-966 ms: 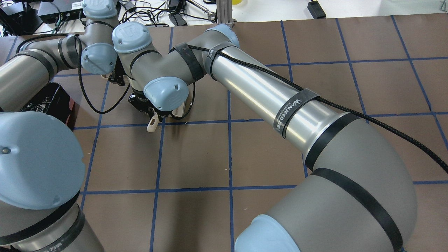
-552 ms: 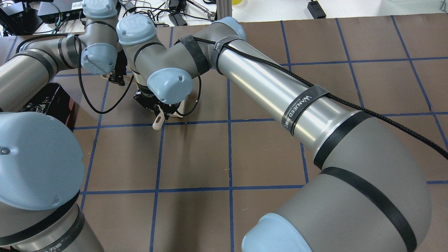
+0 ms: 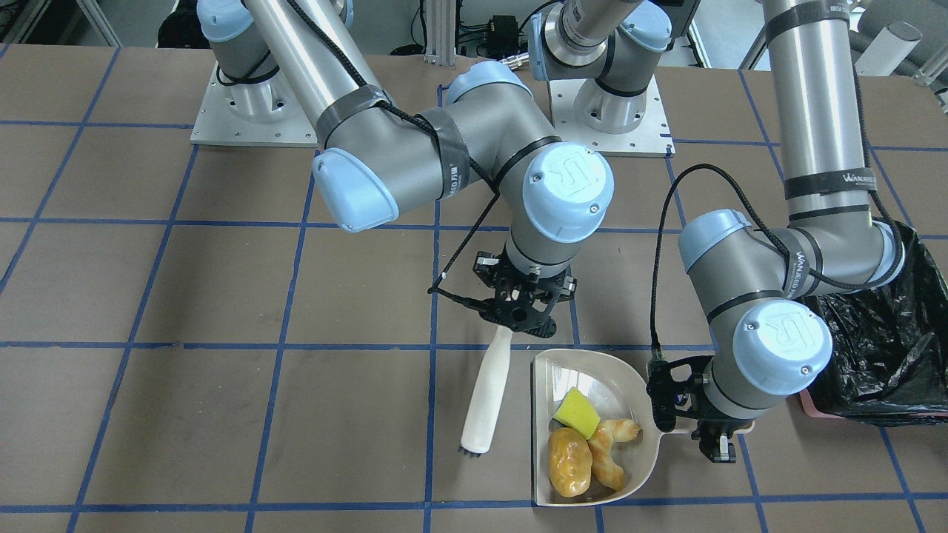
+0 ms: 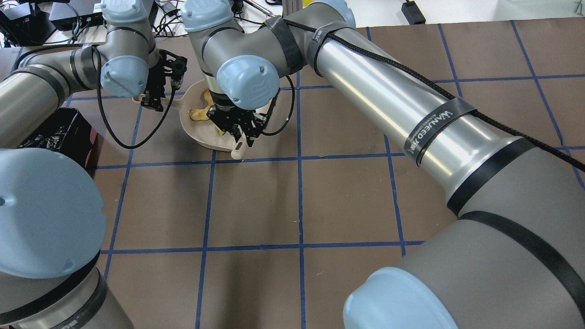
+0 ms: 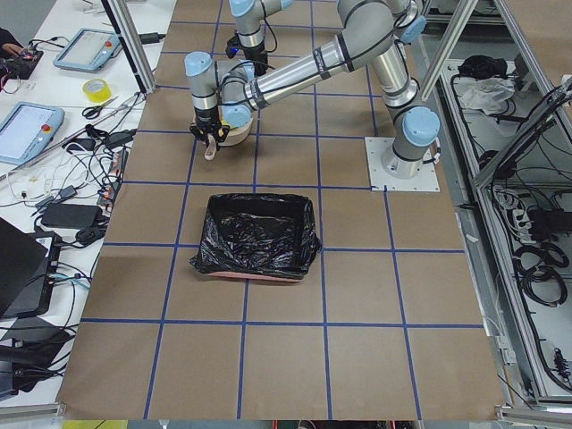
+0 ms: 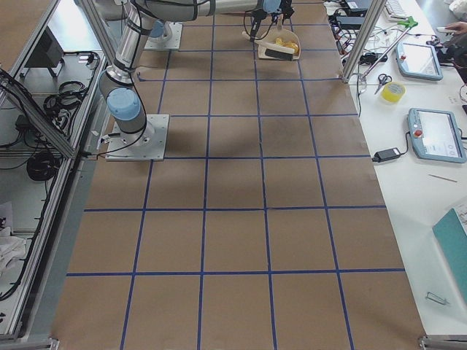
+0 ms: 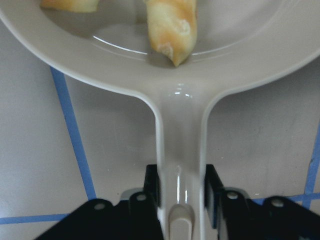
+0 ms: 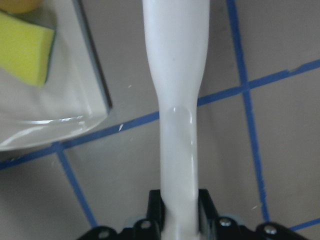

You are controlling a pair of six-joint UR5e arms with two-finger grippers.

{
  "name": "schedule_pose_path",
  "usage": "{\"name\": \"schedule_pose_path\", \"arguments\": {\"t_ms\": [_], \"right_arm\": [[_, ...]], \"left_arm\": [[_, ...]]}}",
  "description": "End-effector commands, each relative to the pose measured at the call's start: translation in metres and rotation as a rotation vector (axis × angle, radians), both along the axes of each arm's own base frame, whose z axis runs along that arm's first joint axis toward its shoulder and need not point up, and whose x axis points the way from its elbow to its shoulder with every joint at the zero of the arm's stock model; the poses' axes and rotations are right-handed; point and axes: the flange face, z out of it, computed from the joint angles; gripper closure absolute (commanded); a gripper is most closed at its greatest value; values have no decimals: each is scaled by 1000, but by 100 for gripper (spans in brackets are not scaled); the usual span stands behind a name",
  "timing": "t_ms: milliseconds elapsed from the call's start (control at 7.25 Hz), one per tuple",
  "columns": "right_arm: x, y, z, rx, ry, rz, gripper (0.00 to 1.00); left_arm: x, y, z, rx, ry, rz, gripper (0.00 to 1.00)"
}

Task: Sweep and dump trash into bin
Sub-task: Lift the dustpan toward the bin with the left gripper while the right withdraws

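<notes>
The beige dustpan [image 3: 618,370] lies flat on the table and holds the trash: the yellow wedge [image 3: 578,413], the golden-brown potato lump [image 3: 569,462] and the tan croissant [image 3: 611,448]. My left gripper [image 3: 715,437] is shut on the dustpan's handle [image 7: 180,165], seen close in the left wrist view with the croissant [image 7: 170,25] above it. My right gripper [image 3: 518,318] is shut on a white brush [image 3: 485,400] that slants down beside the pan's open edge, bristles off the table. The right wrist view shows the brush handle [image 8: 177,100] and the wedge [image 8: 22,47]. The black-lined bin [image 3: 881,355] stands right beside my left arm.
The bin [image 5: 259,237] sits about one grid square from the dustpan [image 5: 234,136], toward the table's left end. My two forearms come in side by side at the pan [image 4: 201,132]. Cables and devices lie past the table's far edge [image 4: 219,18].
My right arm has swung rightward in the overhead view, carrying the brush with it and uncovering the dustpan and trash. My left arm has barely moved.
</notes>
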Motion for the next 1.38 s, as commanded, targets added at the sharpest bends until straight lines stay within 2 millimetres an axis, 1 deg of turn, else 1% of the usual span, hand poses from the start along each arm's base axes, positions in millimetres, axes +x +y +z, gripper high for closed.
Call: {"name": "schedule_pose_path", "arguments": {"t_ms": [0,138,276,414,552,690,828,966,1103,1241], "right_arm": [[-115,-34,22,-5,69,57,100],[-171,-34,20,11,83,132,100],[-228,-38,23,-21,68,124,100],[-282,-39,22,-45,64,142,100],[-329,-37,19,-42,55,173,100],[-375,-34,21,-34,45,175,100],[-419,-33,23,-27,35,178,100],[-459,-31,16,-11,20,177,100],[-490,-29,9,-15,10,184,100],[-506,-26,-1,-16,1,165,100]], "left_arm": [[10,4,17,-20,77,17,100],[25,9,26,-16,152,42,100],[47,18,42,0,240,89,100],[72,28,62,20,352,149,100],[92,40,86,32,414,168,100],[98,49,118,30,438,153,100],[123,58,140,34,449,128,100],[157,73,157,44,476,104,100],[196,89,174,37,485,90,100],[237,105,187,30,486,79,100]]}}
